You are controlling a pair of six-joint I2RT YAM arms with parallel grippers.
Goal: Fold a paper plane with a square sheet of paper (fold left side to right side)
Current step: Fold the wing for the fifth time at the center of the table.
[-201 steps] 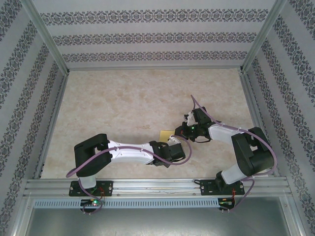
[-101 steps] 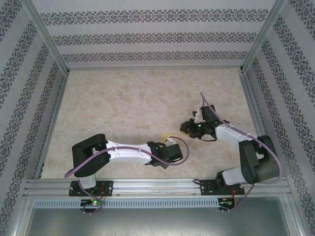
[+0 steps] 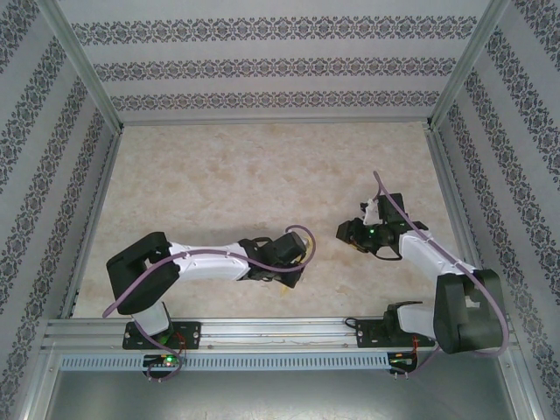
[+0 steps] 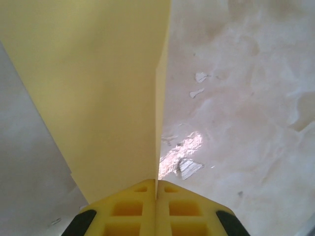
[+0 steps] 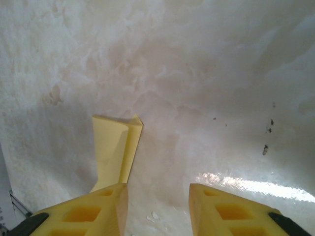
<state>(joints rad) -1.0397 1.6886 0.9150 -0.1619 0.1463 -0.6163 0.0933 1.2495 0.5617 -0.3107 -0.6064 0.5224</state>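
Clearly the left gripper [image 4: 156,189] is clamped on the folded yellow paper [image 4: 98,88], its fingers pressed together over the crease, close to the middle of the table's [image 3: 219,175] near edge. The right gripper [image 5: 157,196] waits nearby on the right-edge side, fingers spread with nothing between them. The paper looks thin, light and floppy, likely to crumple or slip, so a hold close to the fold line seems safest.
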